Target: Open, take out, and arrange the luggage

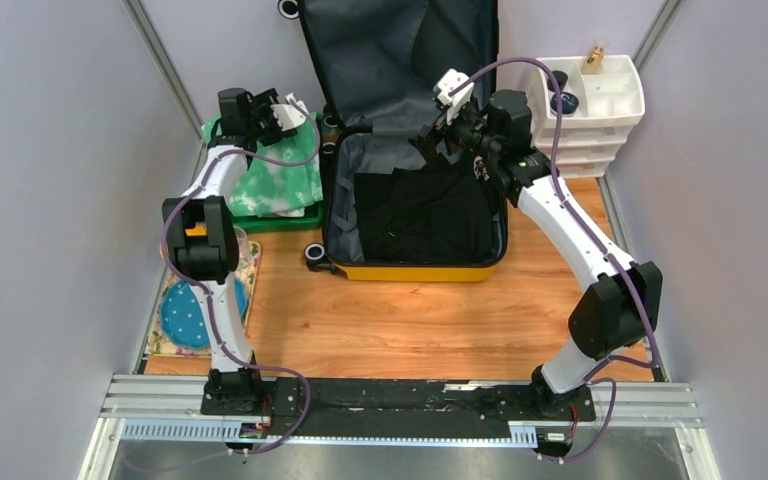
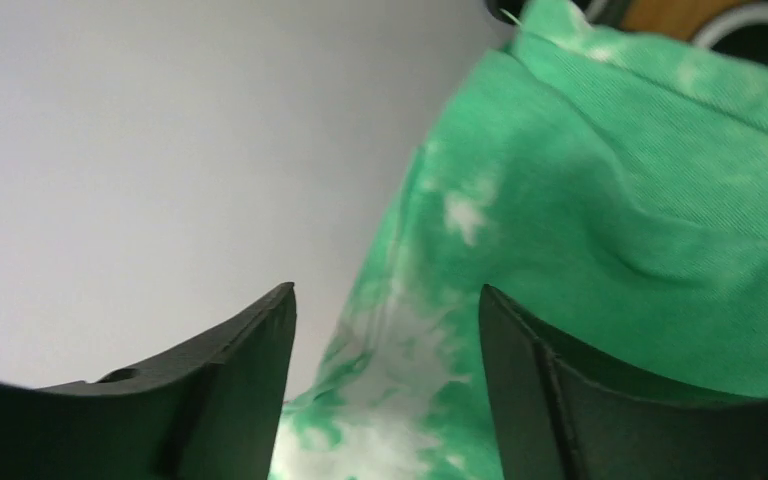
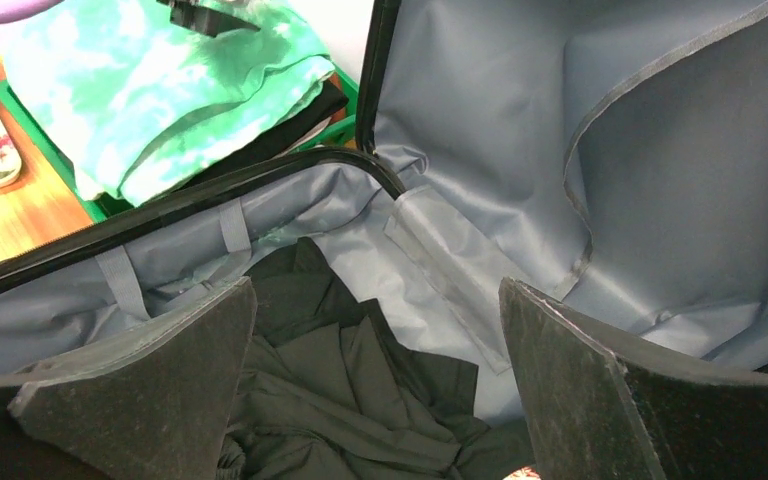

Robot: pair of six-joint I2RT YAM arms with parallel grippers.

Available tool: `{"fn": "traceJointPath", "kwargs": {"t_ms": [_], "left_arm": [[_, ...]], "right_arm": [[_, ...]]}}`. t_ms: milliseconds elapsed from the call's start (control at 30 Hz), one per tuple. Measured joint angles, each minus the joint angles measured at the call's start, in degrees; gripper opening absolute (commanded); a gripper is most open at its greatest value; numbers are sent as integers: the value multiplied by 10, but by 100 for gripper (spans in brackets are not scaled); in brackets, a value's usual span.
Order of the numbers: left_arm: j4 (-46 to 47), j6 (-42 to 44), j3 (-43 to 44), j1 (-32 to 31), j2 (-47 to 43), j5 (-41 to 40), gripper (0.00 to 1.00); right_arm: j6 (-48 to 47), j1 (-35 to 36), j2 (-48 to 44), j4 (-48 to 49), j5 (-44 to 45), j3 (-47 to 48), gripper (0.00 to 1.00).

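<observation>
The yellow suitcase [image 1: 415,270] lies open at the table's back middle, its lid [image 1: 400,50] propped up and showing grey lining [image 3: 480,110]. A black garment [image 1: 425,215] lies in its lower half and shows in the right wrist view [image 3: 340,390]. My right gripper [image 1: 438,135] is open and empty, above the far part of the black garment. A green tie-dye garment [image 1: 285,180] lies folded on the green tray [image 1: 280,222] left of the suitcase. My left gripper [image 1: 285,118] is open and empty just above the green garment [image 2: 610,200].
A white drawer unit [image 1: 590,115] with a small brass item on top stands at the back right. A floral mat with a blue dotted cloth [image 1: 188,315] lies at the left edge. Grey walls enclose the table on three sides.
</observation>
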Motion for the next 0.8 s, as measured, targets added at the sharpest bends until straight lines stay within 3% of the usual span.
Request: {"fn": "traceJointPath", "kwargs": {"t_ms": [233, 500, 633, 800], "left_arm": [[28, -75, 28, 4, -1, -4, 78], [-86, -220, 59, 22, -98, 29, 78], [-141, -301, 20, 24, -200, 128, 75], [-131, -408, -117, 11, -298, 231, 75]], "right_arm": [[16, -14, 24, -73, 8, 53, 97], [5, -51, 128, -313, -2, 184, 88], [-7, -51, 165, -412, -24, 177, 82], [-36, -37, 169, -466, -81, 142, 83]]}}
